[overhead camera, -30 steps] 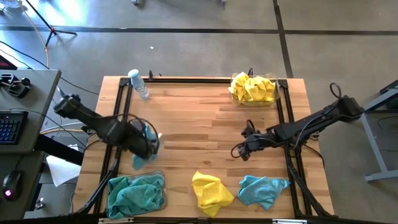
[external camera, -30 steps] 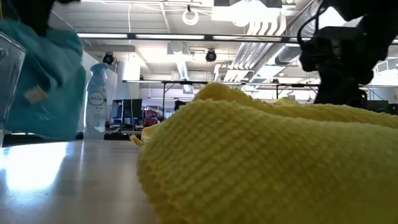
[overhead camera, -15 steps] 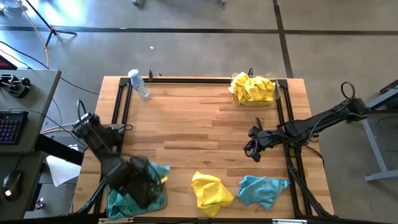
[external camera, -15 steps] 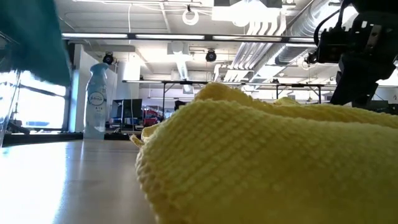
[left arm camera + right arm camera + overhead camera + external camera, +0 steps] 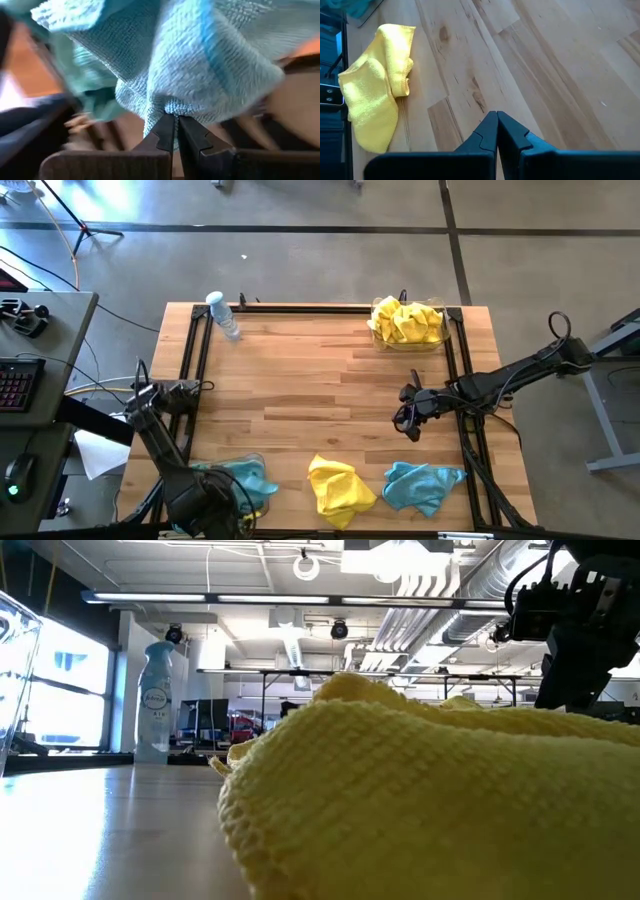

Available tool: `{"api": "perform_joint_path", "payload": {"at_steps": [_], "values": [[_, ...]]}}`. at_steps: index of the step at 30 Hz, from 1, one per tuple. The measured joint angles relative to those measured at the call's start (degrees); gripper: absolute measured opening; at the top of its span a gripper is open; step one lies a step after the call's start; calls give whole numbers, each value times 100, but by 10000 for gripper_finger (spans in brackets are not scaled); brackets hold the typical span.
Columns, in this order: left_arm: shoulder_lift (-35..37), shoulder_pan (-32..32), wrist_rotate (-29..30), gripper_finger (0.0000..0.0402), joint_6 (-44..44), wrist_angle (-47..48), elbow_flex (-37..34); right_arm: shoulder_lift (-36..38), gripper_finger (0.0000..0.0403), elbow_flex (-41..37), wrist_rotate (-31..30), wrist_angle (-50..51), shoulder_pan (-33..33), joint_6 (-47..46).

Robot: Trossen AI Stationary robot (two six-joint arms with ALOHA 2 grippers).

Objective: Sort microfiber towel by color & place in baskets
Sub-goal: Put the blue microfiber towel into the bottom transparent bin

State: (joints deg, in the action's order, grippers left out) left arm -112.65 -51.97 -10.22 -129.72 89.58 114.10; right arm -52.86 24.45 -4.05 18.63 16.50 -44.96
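The left gripper [image 5: 176, 131] was pinched tight on a bunched fold of a teal towel [image 5: 200, 60], its fingers [image 5: 162, 135] closed right down with the cloth gathered between the tips. From above, that gripper [image 5: 205, 505] was well above the near-left corner of the table, where the teal basket [image 5: 262, 492] held more teal cloth; the held towel hung over it or just inside, and I could not tell whether it touched the pile.

The cloth drooped in soft folds from the pinch, so I judged it light, limp and grippy, not slippery. A nip on any raised ridge or bunched crest should carry it, though a loose corner might trail over a rim.

Further out, the right gripper [image 5: 496, 131] hovered shut and empty above bare wood [image 5: 545, 65] toward the right side of the table [image 5: 300, 370]. A yellow towel [image 5: 338, 488] lay crumpled at the near edge, with another teal towel [image 5: 422, 485] just beside it on the right, both offering high folds to grab. At the far-right corner the yellow basket [image 5: 440, 336] was heaped with yellow cloth. A small Febreze bottle [image 5: 223, 315] stood near the far-left corner, well apart from everything.
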Motion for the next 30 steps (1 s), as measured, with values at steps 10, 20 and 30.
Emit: {"api": "perform_joint_path", "payload": {"at_steps": [10,20,30], "values": [[-447,104,1543,0,2555,40,1,0,0,0,3,-3,1,-136],[-1046,692,1782,0,5211,17,-2,0,0,0,-41,-20,-1,-397],[-1085,101,2611,0,4121,-257,-4,0,0,0,-42,-26,1,-399]]}}
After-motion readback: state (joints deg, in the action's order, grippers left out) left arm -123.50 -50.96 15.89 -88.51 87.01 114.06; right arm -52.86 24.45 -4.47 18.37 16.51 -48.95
